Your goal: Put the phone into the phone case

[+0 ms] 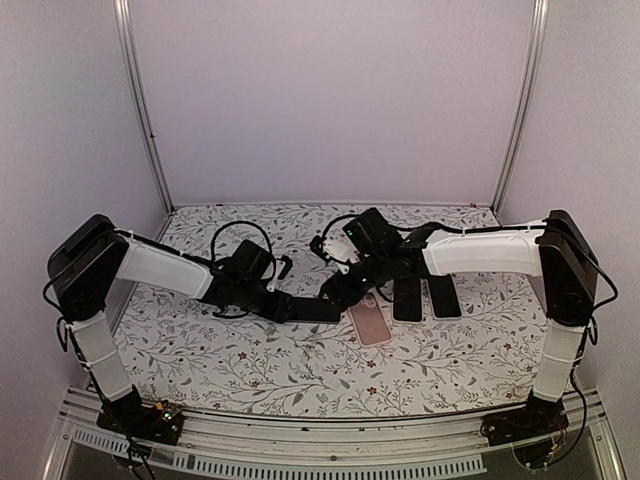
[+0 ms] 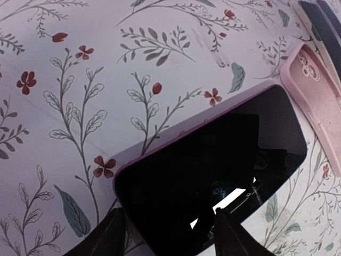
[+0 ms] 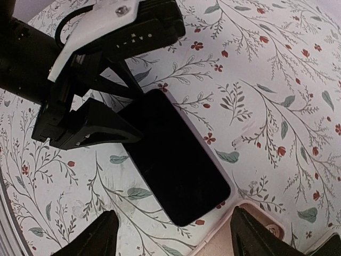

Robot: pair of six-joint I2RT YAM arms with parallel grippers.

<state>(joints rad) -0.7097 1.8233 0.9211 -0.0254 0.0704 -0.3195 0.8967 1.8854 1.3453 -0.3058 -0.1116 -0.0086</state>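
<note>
The phone [image 2: 213, 165] is black with a purple rim, screen up. My left gripper [image 2: 170, 240] is opening around its near end, one finger by each long edge, just over the table. In the right wrist view the phone [image 3: 176, 165] runs diagonally from the left gripper's fingers [image 3: 90, 128] toward the pink phone case [image 3: 250, 242]. The case [image 1: 371, 322] lies open side up, just right of the phone [image 1: 322, 309]. It also shows in the left wrist view [image 2: 319, 101]. My right gripper [image 3: 173, 237] is open and empty, hovering over the phone's far end.
Two flat black slabs [image 1: 407, 298] [image 1: 443, 296] lie side by side just right of the case. They also show at the top right of the left wrist view [image 2: 322, 18]. The floral tablecloth [image 1: 250, 360] covers the table. Walls close in at the back and sides.
</note>
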